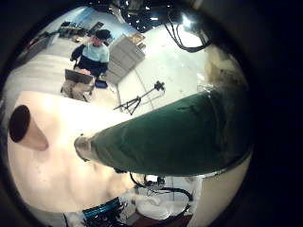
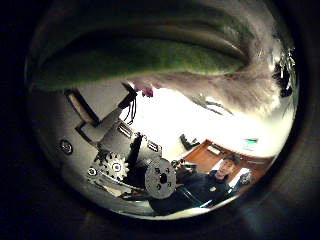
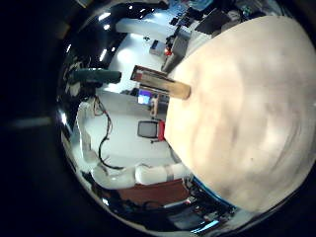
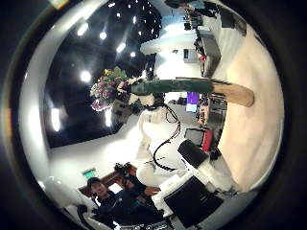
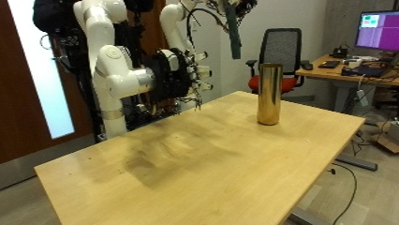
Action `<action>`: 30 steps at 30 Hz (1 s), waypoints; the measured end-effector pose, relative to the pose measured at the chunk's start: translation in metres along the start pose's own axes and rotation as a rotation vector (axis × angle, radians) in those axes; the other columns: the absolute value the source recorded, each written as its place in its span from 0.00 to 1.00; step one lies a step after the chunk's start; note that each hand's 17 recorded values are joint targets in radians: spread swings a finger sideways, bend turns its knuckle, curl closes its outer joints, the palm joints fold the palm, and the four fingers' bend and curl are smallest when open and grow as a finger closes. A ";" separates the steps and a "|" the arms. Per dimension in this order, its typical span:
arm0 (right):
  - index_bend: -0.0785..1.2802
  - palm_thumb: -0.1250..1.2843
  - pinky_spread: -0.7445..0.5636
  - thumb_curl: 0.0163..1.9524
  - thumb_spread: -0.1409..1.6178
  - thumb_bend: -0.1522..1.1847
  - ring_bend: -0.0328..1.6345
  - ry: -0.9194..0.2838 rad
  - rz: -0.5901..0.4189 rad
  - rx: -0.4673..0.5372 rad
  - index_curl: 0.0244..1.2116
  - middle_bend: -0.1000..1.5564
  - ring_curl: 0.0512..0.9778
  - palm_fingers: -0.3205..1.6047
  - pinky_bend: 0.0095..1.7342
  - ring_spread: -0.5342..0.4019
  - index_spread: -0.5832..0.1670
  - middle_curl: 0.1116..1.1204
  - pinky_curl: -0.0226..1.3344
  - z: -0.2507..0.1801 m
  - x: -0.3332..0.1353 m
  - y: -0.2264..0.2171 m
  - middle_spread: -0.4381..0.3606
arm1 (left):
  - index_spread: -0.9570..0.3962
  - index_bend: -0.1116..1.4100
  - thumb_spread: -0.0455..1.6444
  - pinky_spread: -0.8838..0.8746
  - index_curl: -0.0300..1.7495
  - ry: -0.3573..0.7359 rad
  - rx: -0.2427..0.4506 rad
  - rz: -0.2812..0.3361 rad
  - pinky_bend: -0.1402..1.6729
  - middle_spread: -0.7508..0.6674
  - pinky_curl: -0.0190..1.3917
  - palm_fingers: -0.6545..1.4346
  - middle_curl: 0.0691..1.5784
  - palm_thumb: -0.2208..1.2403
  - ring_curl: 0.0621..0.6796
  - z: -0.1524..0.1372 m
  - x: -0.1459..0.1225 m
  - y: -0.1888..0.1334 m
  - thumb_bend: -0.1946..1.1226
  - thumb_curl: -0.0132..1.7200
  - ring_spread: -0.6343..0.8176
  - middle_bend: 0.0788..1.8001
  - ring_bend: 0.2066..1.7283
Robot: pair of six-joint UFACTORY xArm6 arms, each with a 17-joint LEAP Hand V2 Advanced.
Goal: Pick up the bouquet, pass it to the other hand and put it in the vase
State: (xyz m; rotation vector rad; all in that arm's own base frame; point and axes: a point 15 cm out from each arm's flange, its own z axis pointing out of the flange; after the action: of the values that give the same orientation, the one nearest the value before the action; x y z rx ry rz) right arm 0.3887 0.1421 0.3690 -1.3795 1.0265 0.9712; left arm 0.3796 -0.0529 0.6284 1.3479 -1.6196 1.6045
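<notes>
A bouquet point(image 5: 233, 34) in a dark green wrap hangs stem end down, high above the table's back edge. My left hand point(image 5: 214, 8) is shut on it at the view's top edge. The wrap point(image 1: 170, 137) fills the left palm views. A tall gold vase point(image 5: 268, 94) stands upright on the wooden table point(image 5: 187, 159), below and a little to the side of the bouquet. My right hand point(image 5: 184, 73) hovers behind the table's back edge, open and holding nothing. Its palm views show the vase point(image 3: 168, 86) and the raised bouquet point(image 4: 120, 88).
Behind the table stand a black office chair point(image 5: 285, 49) and a desk with a monitor point(image 5: 376, 32). A brown door point(image 5: 19, 84) is beside the arms. The right arm's white body point(image 5: 115, 80) rises behind the table's back edge.
</notes>
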 end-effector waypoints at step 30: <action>0.18 0.66 0.84 0.23 0.61 0.09 0.28 -0.012 0.015 -0.046 0.20 0.17 0.22 0.18 0.27 0.76 0.38 0.18 0.24 0.021 0.006 0.007 0.71 | 0.22 0.28 0.08 0.17 0.89 -0.073 0.180 -0.042 0.67 0.15 0.54 0.83 0.64 0.93 0.86 -0.097 -0.084 -0.024 0.13 0.54 0.16 0.59 0.78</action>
State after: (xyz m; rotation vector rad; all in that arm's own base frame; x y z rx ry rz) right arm 0.3834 0.1624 0.3601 -1.4036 1.0122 1.0181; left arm 0.4053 0.0670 0.5843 1.5378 -1.5057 1.7288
